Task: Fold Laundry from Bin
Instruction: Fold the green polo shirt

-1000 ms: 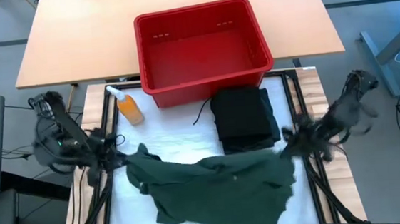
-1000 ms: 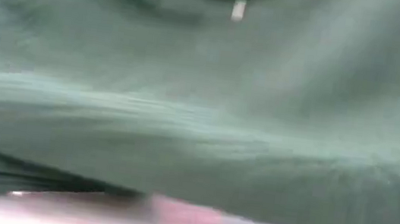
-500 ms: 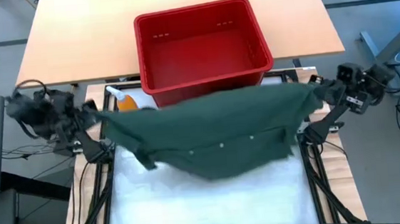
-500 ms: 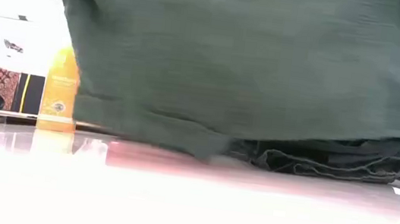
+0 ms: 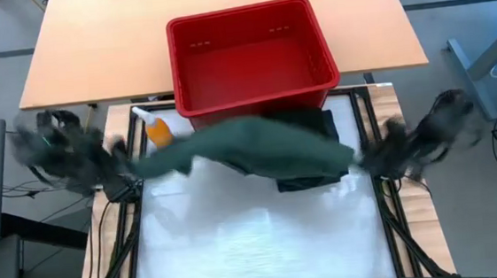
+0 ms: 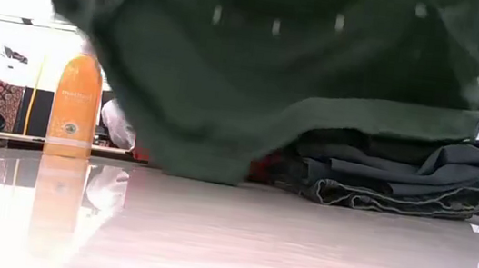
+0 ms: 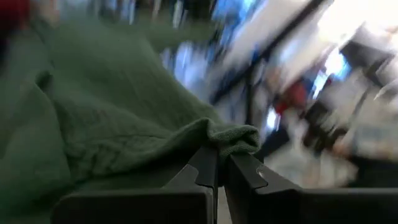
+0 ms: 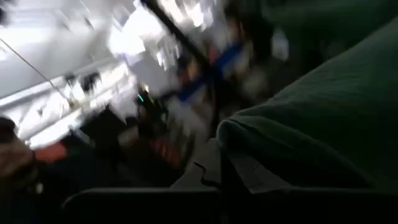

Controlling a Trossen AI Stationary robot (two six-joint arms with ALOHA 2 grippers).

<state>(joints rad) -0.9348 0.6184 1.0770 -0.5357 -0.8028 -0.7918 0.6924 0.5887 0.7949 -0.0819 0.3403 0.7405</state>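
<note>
we hold the green shirt stretched between both grippers above the table. the left gripper sits at the left table edge, its fingers clenched on a fold of the shirt's hem. the right gripper sits at the right table edge, clenched on the opposite corner of the shirt. in the low view the shirt hangs as a curtain with small pale buttons showing, its lower edge just above the tabletop. behind it, toward the right, lies a stack of folded dark garments. the empty red bin stands at the far edge of the mat, beyond the shirt. an orange bottle stands at the far left, beside the bin.
</note>
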